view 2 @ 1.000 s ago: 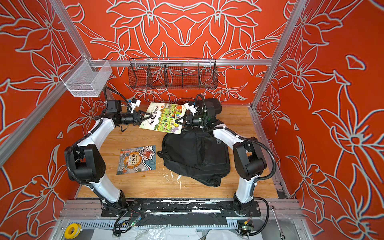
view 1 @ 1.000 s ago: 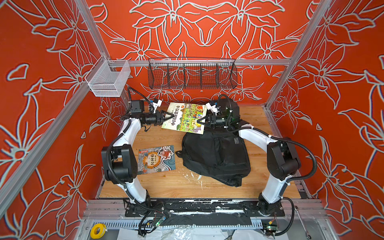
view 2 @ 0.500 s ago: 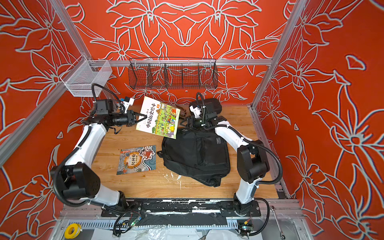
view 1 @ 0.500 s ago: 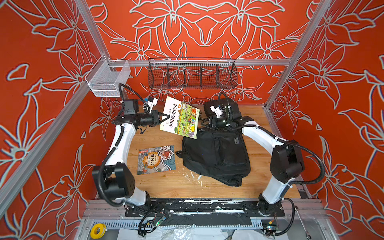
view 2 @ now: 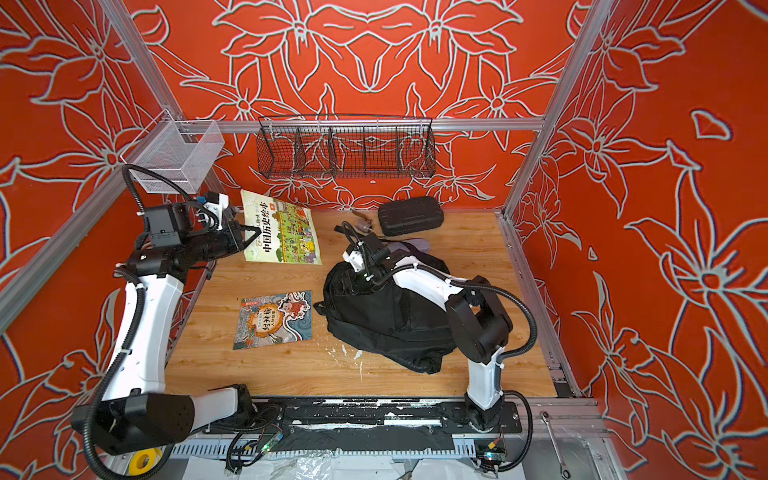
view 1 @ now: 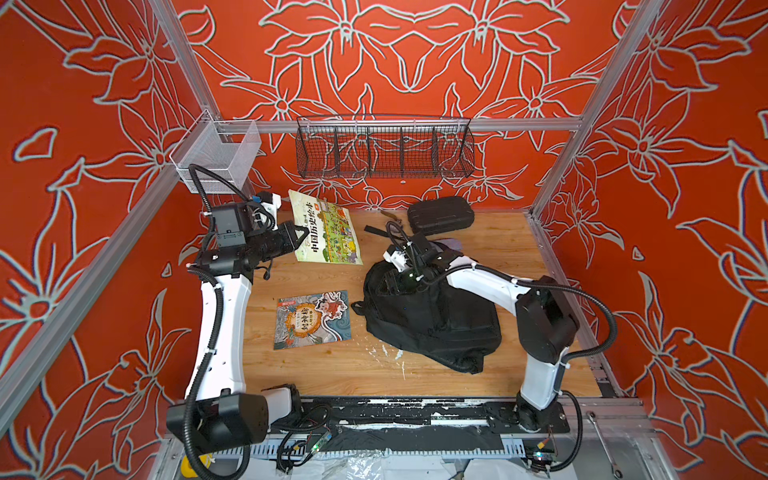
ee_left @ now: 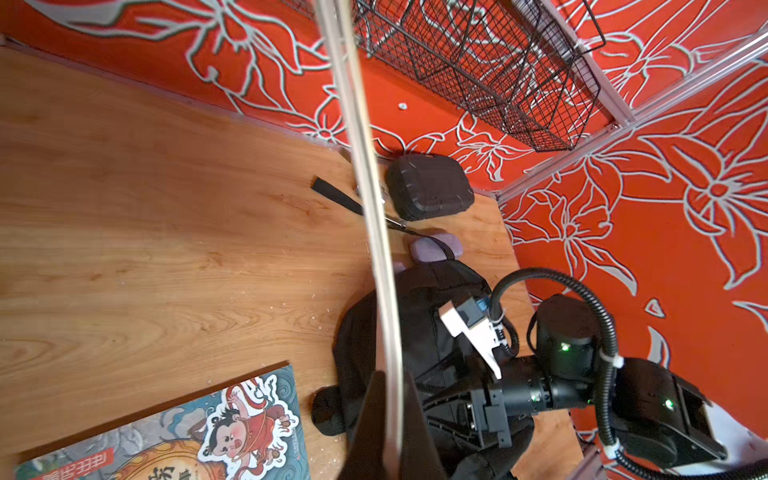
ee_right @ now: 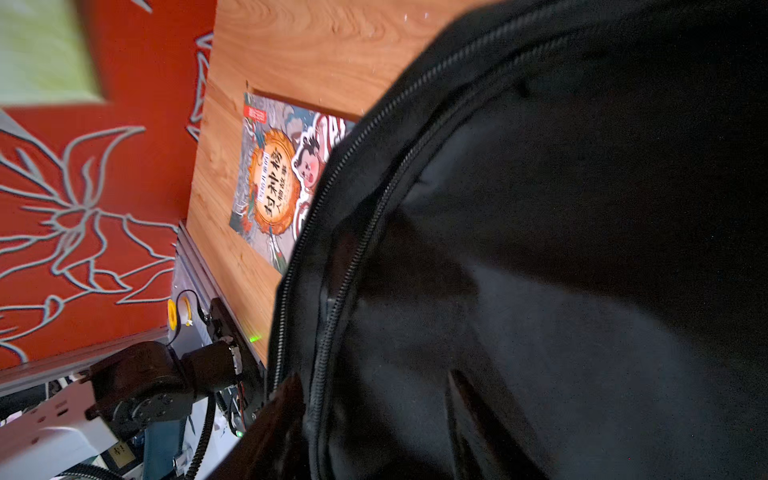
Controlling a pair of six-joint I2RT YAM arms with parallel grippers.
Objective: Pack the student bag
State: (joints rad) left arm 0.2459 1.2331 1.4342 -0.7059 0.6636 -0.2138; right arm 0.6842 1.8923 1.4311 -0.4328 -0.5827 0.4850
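While left gripper (view 1: 300, 237) clamps green picture book (view 1: 328, 232) aloft near student bag (view 1: 432, 328), nothing visibly packed. At bag mouth: right gripper (view 1: 397, 283), grip unclear. Outside bag: cartoon book (view 1: 312, 319), ribbed case (view 1: 440, 215).

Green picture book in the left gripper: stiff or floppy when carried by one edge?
Probably fairly stiff: the thin green picture book looks flat, with no sag, though the left gripper pinches only one edge. Likely light, since it shows as a sliver edge-on in the left wrist view.
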